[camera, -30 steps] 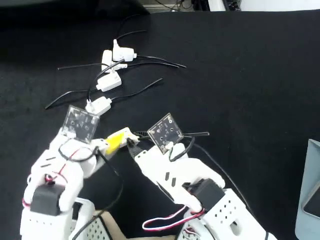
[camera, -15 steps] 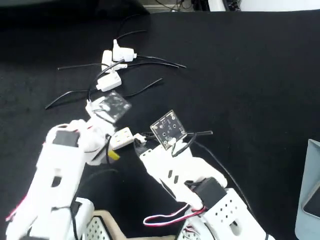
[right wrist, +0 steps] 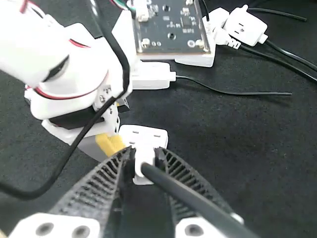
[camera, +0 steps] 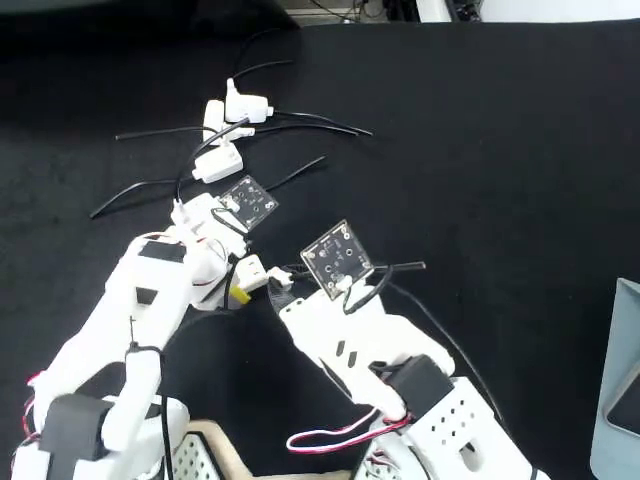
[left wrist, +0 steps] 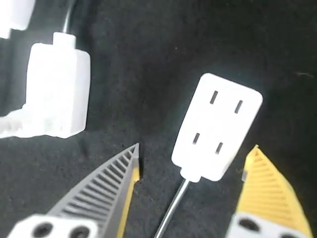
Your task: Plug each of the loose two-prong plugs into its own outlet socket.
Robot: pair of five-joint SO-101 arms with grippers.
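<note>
A black, matte, cloth-like tabletop [camera: 500,150] carries everything. Two white plastic arms rise from the 6 o'clock edge in the high view: the left arm [camera: 140,320] toward 7 o'clock and the right arm [camera: 350,340] toward 5 o'clock. Each has one square dark circuit board at its wrist. One grey-blue container [camera: 622,380] sits at the 4 o'clock edge.

The left claw [left wrist: 195,148] is spread wide. It has one grey ribbed finger and one yellow ribbed finger, both wedge-shaped. They stand on either side of the outlet socket [left wrist: 218,126] without touching it.

The right claw [right wrist: 143,150] has two black ribbed fingers. They are pressed together on a separate white plug with a round black cord, held above the table near the outlet socket.

There is one outlet socket between the claws, just left of centre in the high view. It is a flat, rounded white plastic block with four thin slots in two pairs on its upper face, and it lies on the cloth.

Four smaller white plastic blocks [camera: 218,163], each with a thin black cord, are strung from the centre toward 11 o'clock. The nearest of them [left wrist: 54,91] is boxy with rounded corners and lies just beside the socket. Whether each block is a plug or a socket cannot be told.
</note>
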